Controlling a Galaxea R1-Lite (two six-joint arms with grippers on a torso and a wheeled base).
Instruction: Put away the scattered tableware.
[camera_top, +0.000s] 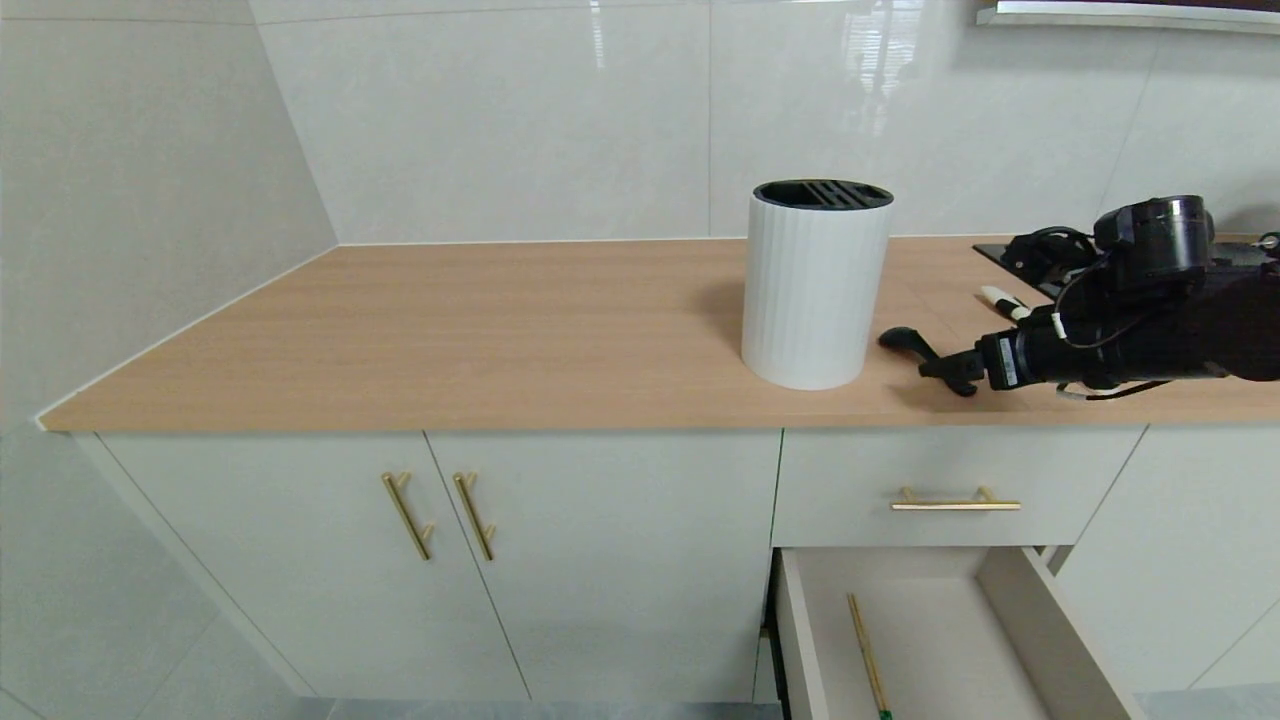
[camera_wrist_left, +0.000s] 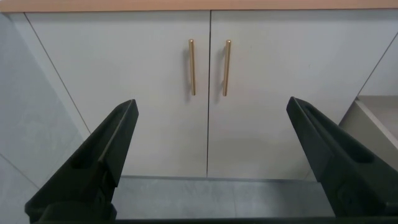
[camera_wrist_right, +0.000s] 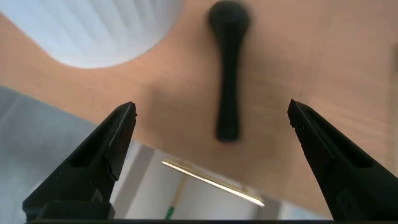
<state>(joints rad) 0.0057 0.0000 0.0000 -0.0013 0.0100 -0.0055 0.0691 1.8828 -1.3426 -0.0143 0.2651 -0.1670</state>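
Observation:
A black spoon-like utensil (camera_top: 905, 341) lies on the wooden counter (camera_top: 520, 330), just right of a white ribbed utensil holder (camera_top: 815, 290) with a black slotted top. My right gripper (camera_top: 945, 372) hovers at the utensil's handle end near the counter's front edge. In the right wrist view the gripper (camera_wrist_right: 211, 112) is open, its fingers either side of the utensil (camera_wrist_right: 227, 68) and well apart from it, beside the holder (camera_wrist_right: 106, 31). A white-handled utensil (camera_top: 1003, 300) lies farther back. My left gripper (camera_wrist_left: 211, 162) is open and holds nothing, low in front of the cabinet doors (camera_wrist_left: 211, 93).
Below the counter at the right a drawer (camera_top: 1010, 590) stands pulled open with a pair of chopsticks (camera_top: 868, 655) inside. Above it is a shut drawer with a gold handle (camera_top: 955, 503). A black tray (camera_top: 1000, 255) sits at the back right. The counter's left half is bare.

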